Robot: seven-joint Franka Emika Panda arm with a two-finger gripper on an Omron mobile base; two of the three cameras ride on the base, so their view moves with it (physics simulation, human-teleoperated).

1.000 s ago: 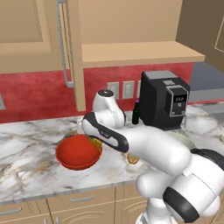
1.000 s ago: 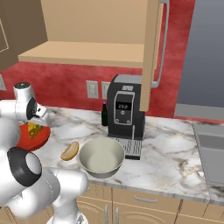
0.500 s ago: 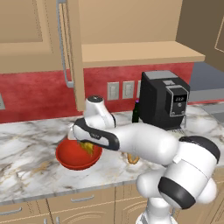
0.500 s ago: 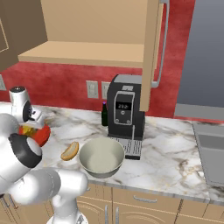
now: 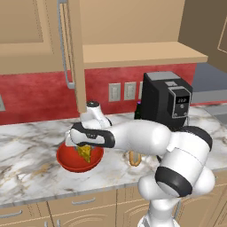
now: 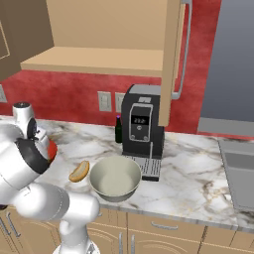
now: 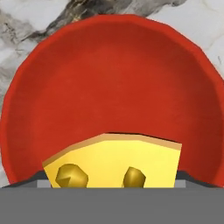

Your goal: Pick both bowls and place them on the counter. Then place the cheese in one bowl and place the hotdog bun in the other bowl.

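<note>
Swung left over the red bowl (image 5: 77,157) now, gripper (image 5: 85,148) wide apart around the cheese (image 7: 116,161) just above the bowl's middle, wedge looking light, stiff and smooth, best held by its flat sides, bun (image 6: 79,171) waiting beside the grey bowl (image 6: 114,179).

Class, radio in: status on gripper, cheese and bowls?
Gripper open over glossy red bowl. Yellow cheese wedge between fingers. Tan bun beside grey-green bowl, nothing blocking.
</note>
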